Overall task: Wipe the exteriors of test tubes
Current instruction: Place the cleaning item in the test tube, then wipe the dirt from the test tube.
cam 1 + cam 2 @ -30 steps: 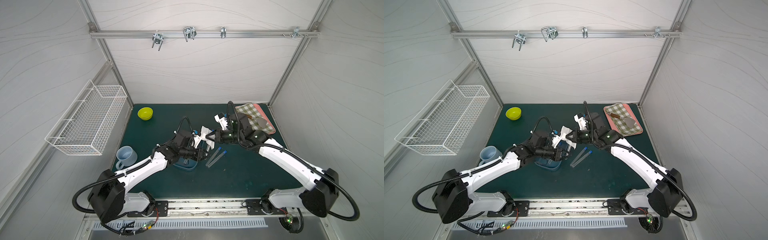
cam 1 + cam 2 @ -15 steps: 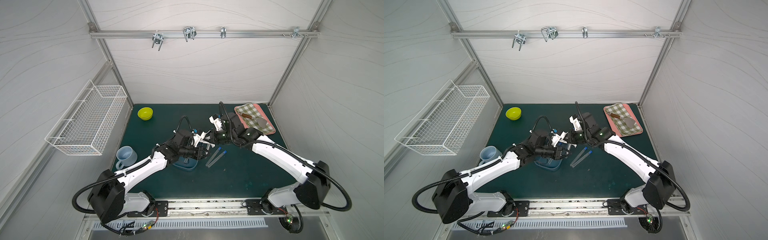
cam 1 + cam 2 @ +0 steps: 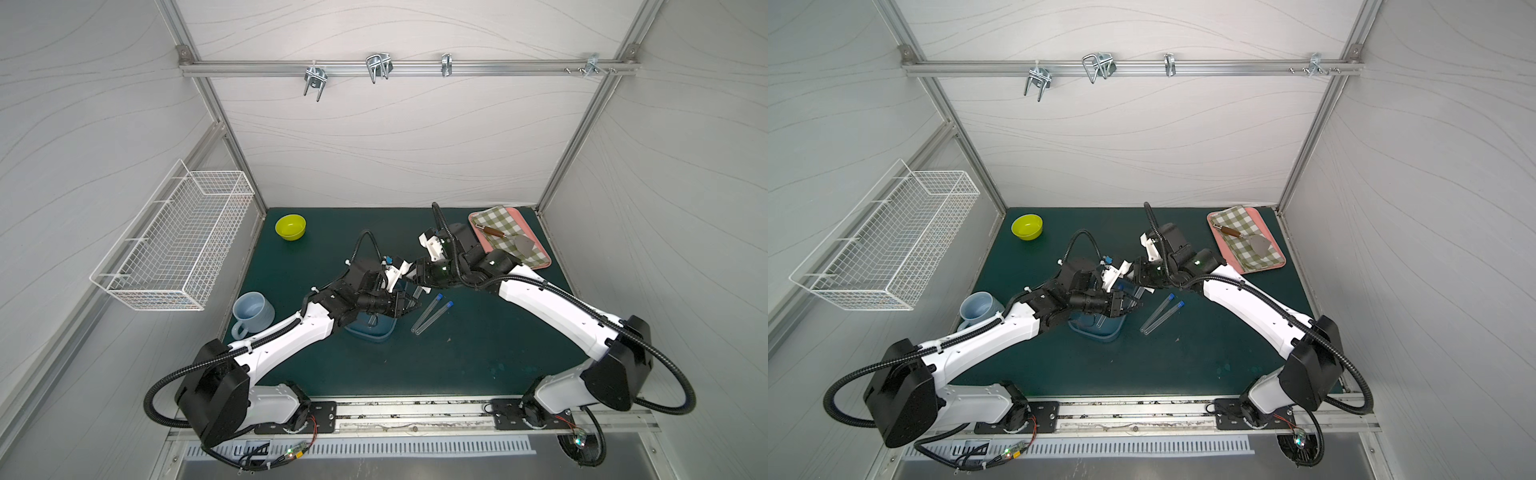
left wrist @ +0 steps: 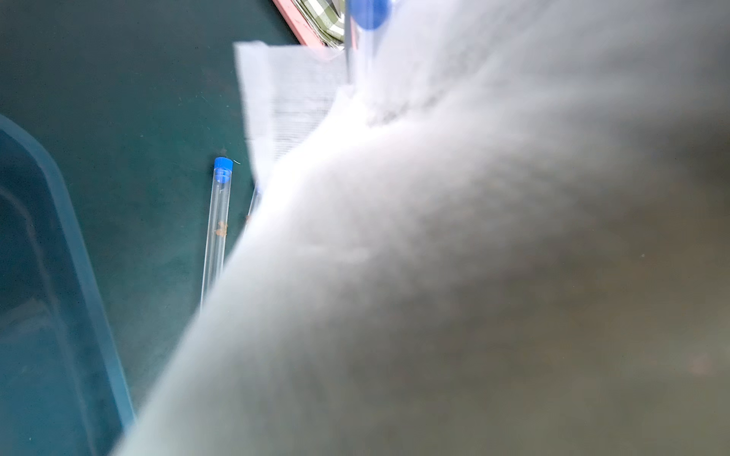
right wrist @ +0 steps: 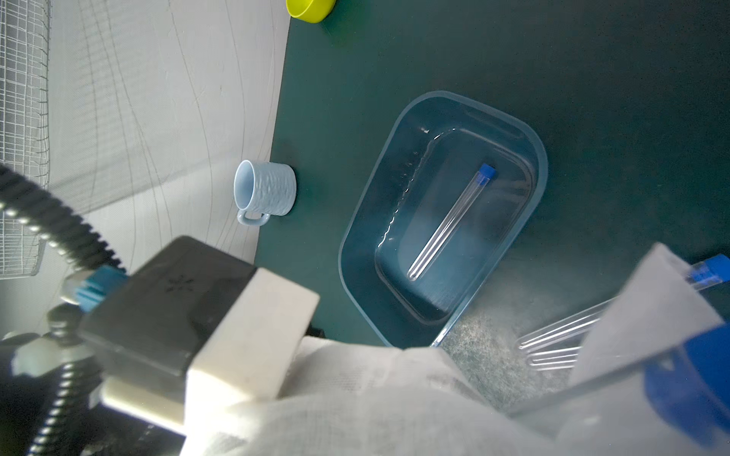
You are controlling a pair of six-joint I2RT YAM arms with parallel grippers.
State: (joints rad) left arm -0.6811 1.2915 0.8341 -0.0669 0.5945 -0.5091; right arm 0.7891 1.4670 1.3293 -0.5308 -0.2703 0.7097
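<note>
**Right arm crowds in on the wrapped tube**

Start with the left gripper (image 3: 409,302): jaws pinched tight on the cloth (image 4: 395,256), which billows across nearly all of its wrist view; out of the fold, beyond the jaws, pokes the held tube (image 4: 361,39), blue cap outermost.

Now the right gripper (image 3: 416,283): nose to nose with the left one; a second ago a clear gap lay between them with white cloth plain in it; half a second ago the gap was smaller; now the two are all but touching, and hardly any cloth shows in both top views; the whole right arm has leaned in with it.

How wide the right jaws stand I cannot tell; cloth and a big blurred blue cap fill that corner of its wrist view, and whether the jaws grip the tube is hidden.

The left arm has not budged over that second.

Next, the loose tubes (image 3: 426,313): two, side by side on the mat (image 3: 478,353), just past the left jaws' tips on the side toward the arms' bases; touching neither gripper; same spot as before.

Then the last tube (image 5: 450,221): lying in the tray (image 5: 367,221), behind the left jaws, under that wrist.
</note>
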